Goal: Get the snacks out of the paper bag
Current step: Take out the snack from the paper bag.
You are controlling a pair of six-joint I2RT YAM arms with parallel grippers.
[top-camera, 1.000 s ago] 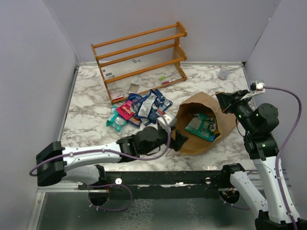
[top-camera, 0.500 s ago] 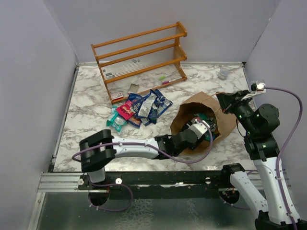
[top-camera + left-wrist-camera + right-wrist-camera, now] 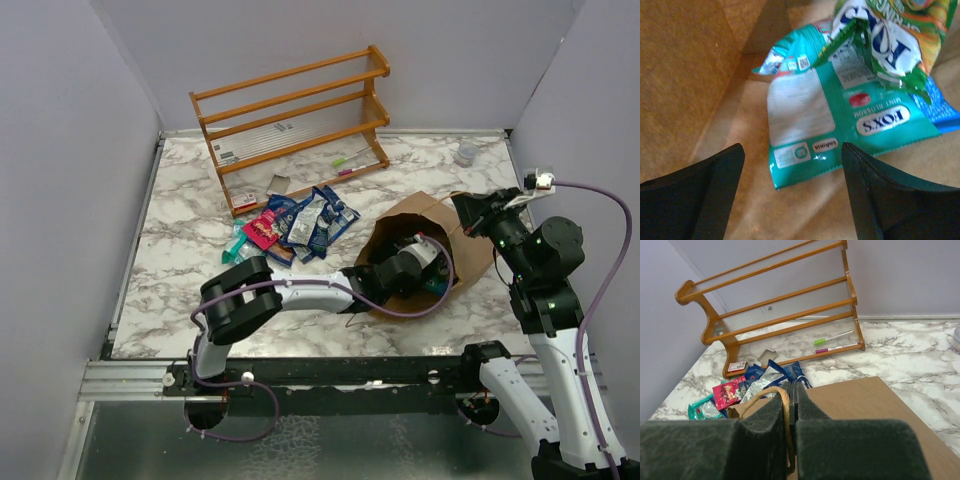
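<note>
The brown paper bag (image 3: pixel 475 255) lies on its side at centre right, mouth facing left. My left gripper (image 3: pixel 418 260) is inside it, open (image 3: pixel 792 150), with nothing between its fingers. Just ahead on the bag's floor lies a teal packet (image 3: pixel 840 115), with a green-and-orange one (image 3: pixel 885 35) on top of it and a blue edge (image 3: pixel 946 109) showing behind. My right gripper (image 3: pixel 468 212) is shut (image 3: pixel 795 390) on the bag's twisted handle (image 3: pixel 765 392). Several snacks (image 3: pixel 295 228) lie piled on the table left of the bag.
A wooden rack (image 3: pixel 290 115) lies tilted at the back, with markers (image 3: pixel 345 165) on its lowest shelf. A small clear cup (image 3: pixel 466 153) stands at the back right. Grey walls close in the marble table (image 3: pixel 190 250) on three sides.
My left arm has stretched to the right, from in front of the bag's mouth to deep inside the bag. The right arm and the bag have held still.
</note>
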